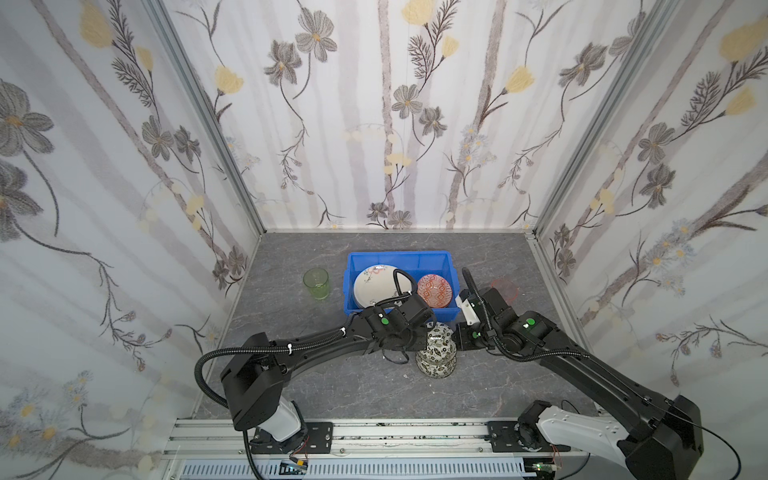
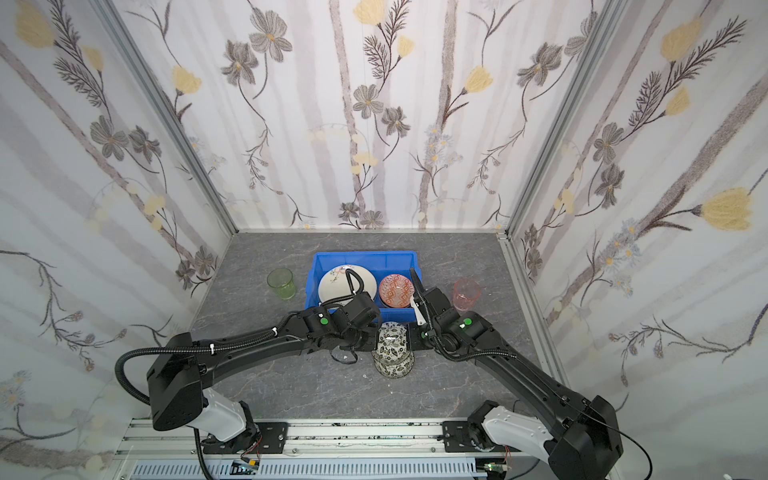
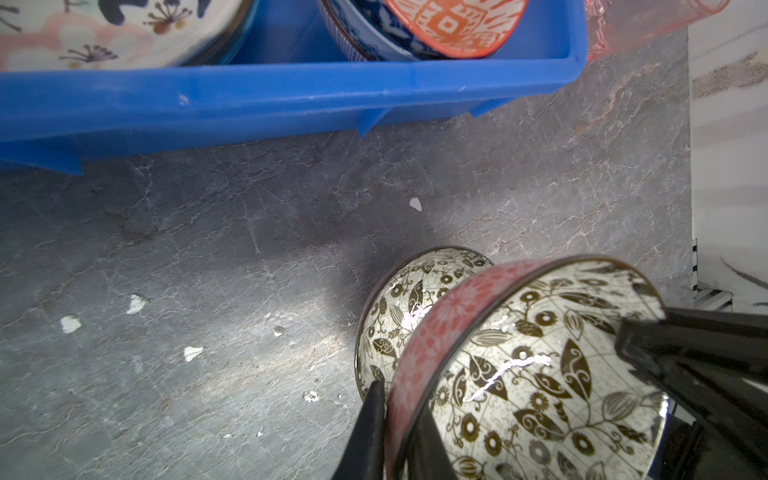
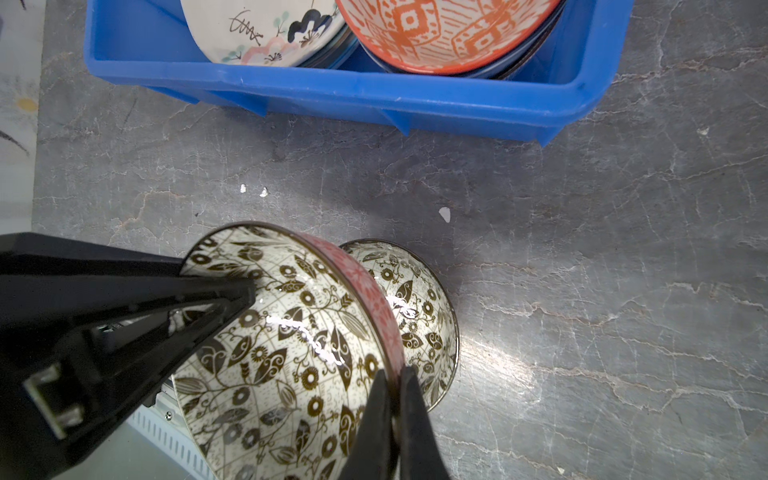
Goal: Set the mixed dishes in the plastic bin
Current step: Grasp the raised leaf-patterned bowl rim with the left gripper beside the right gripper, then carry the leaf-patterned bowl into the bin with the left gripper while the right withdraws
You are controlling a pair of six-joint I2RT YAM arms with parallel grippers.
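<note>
A black-white leaf bowl (image 3: 519, 374) with a pink outside hangs tilted above the table, held from both sides. My left gripper (image 3: 399, 411) is shut on one edge of its rim and my right gripper (image 4: 395, 374) is shut on the opposite edge. A second leaf bowl (image 1: 435, 368) sits on the table directly beneath it. The blue plastic bin (image 1: 399, 257) stands just behind, holding a cream plate (image 1: 372, 284) and an orange-patterned bowl (image 1: 434, 291) stacked in a blue-white one. A green tumbler (image 1: 316, 283) stands left of the bin, a pink tumbler (image 2: 466, 293) right of it.
Small white chips (image 3: 70, 324) lie scattered on the grey marbled tabletop (image 1: 332, 390). Flowered walls close in the left, back and right sides. Both arms reach inward and meet just in front of the bin's near wall (image 4: 374, 95).
</note>
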